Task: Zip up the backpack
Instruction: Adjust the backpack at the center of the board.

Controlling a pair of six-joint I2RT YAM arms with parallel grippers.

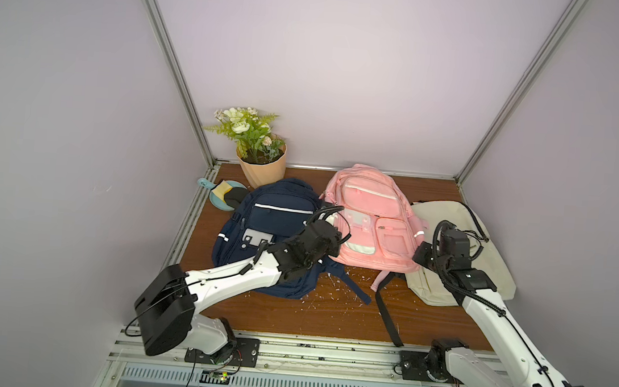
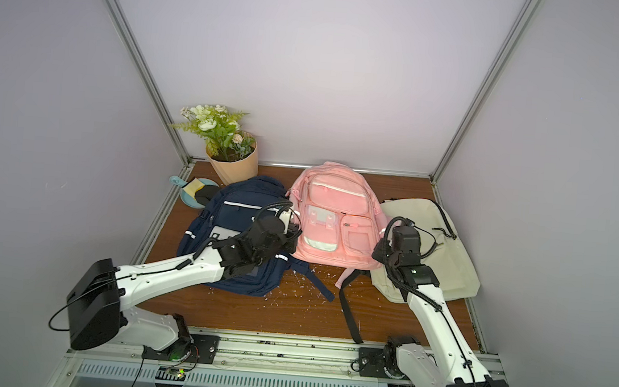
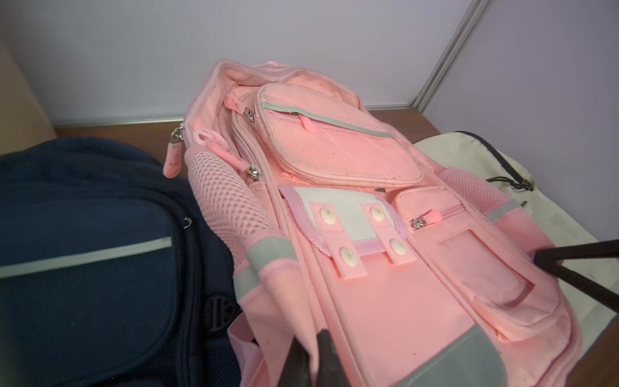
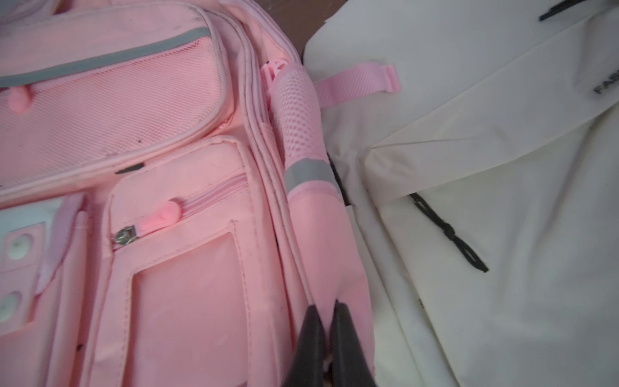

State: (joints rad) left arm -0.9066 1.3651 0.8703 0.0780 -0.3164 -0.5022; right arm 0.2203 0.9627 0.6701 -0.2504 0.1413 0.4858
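Left wrist: pink backpack (image 3: 385, 301) lying flat, top zipper gaping | left pincer (image 3: 310, 340) clamping shut on its 8 o'clock edge | right pincer (image 4: 325, 308) likewise clamping its 4 o'clock edge

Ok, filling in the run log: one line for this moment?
left gripper: shut on pink backpack, side by navy backpack | right gripper: shut on its side by cream bag | main compartment: unzipped

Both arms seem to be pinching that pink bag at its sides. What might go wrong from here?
1. The left end effector and right end effector are shut on thin side fabric low on the pink backpack; it may slip out or bunch up.
2. Several zipper pulls cluster near the open top, beside the navy backpack; the wrong one could get grabbed.
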